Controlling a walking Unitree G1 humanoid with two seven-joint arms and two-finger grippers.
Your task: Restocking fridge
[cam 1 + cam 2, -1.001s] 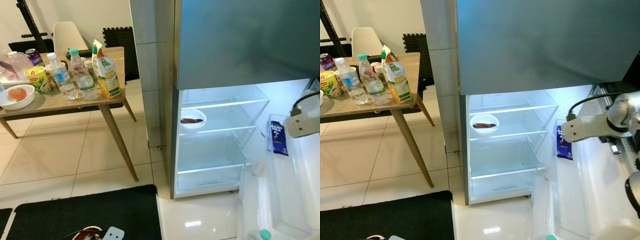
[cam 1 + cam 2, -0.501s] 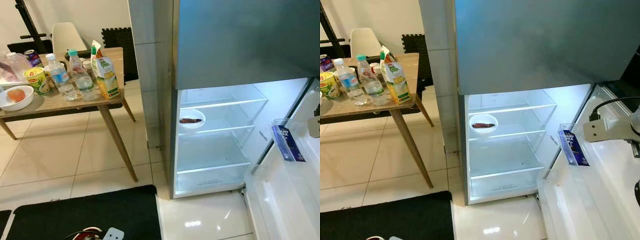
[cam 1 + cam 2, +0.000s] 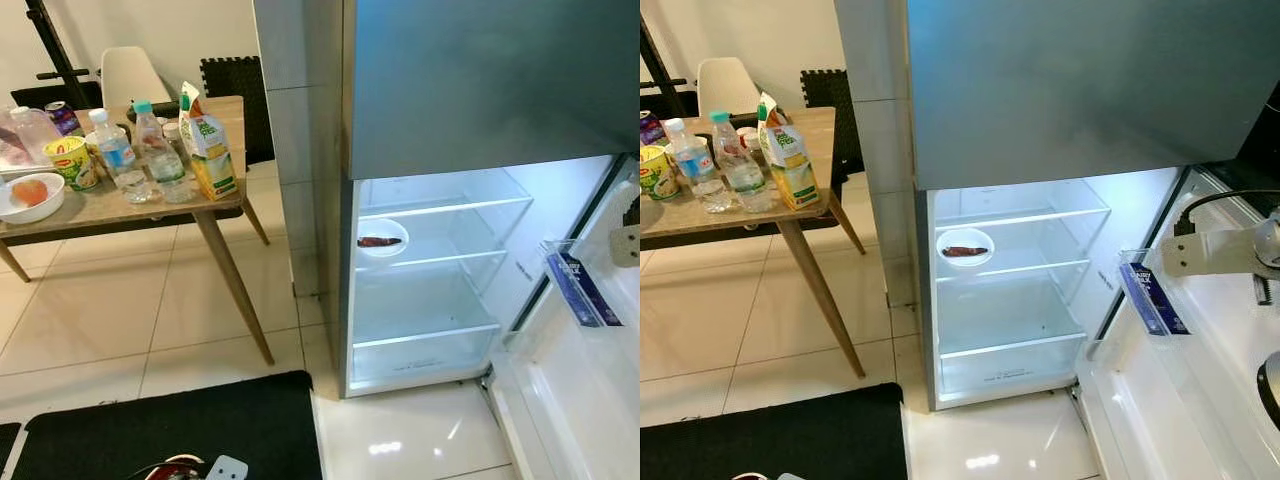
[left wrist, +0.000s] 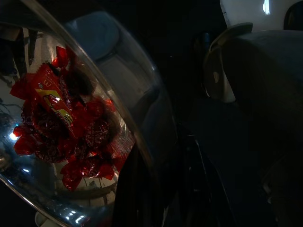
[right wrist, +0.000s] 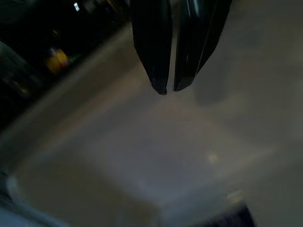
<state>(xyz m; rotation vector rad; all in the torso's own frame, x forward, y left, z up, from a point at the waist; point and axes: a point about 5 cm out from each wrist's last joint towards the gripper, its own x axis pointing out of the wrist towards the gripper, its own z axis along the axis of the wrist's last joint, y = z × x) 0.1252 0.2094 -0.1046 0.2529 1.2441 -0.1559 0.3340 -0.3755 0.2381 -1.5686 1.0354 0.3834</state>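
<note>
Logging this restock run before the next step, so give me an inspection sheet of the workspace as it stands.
Surface: wooden table left of the fridge; tiled floor with a black mat.
Job's things: fridge open and lit; white dish with a dark item on its middle shelf; blue carton in the door shelf. On the table: juice carton, water bottles, yellow tub, bowl.
Clutter: nothing seen.
Grippers: right gripper shut, empty, near the door; left gripper's wrist view dark, red wrappers visible.
Cables: black cable on the right arm.
Surroundings: white chair behind the table.
</note>
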